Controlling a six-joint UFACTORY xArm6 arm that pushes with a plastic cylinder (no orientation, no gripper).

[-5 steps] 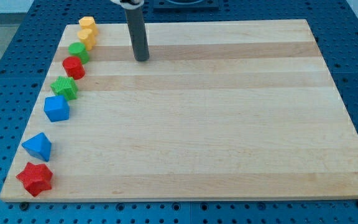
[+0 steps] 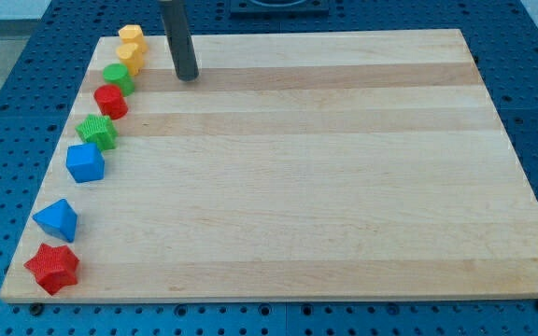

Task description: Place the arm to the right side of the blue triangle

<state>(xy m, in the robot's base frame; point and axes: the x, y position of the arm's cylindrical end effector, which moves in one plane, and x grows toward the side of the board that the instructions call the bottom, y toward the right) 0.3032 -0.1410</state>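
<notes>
The blue triangle (image 2: 57, 220) lies near the board's left edge, low in the view, just above the red star (image 2: 52, 268). My tip (image 2: 188, 77) rests on the board near the view's top, right of the yellow blocks (image 2: 131, 49) and the green round block (image 2: 118, 77). It is far above and to the right of the blue triangle, with several blocks of the left column between them.
A column of blocks runs down the board's left edge: two yellow, a green round one, a red cylinder (image 2: 111, 100), a green star (image 2: 96, 132), a blue cube-like block (image 2: 85, 162). The wooden board (image 2: 344, 187) lies on a blue perforated table.
My tip has moved to the view's left and slightly up, closer to the yellow and green blocks. No block has moved.
</notes>
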